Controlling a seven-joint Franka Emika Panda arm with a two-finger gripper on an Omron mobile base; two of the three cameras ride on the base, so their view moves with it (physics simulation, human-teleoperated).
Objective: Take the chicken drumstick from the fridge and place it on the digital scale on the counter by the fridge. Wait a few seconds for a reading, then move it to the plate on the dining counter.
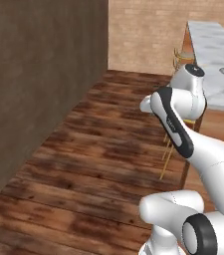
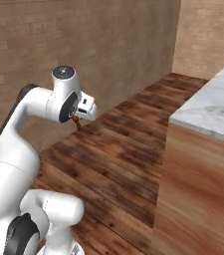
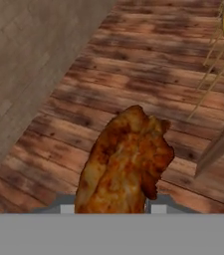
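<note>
Carrying one chicken drumstick [image 3: 126, 162], we log the gripper [image 2: 78, 121] clamped on it, above the wooden floor [image 1: 98, 149], beside the dining counter [image 2: 213, 112]. Handling, we judge: light, firm, glossy and slippery. Hold across its thick middle.

Dark plank floor [image 1: 98, 149] — brown wall [image 1: 39, 84] — brick wall [image 1: 143, 35] behind.
</note>
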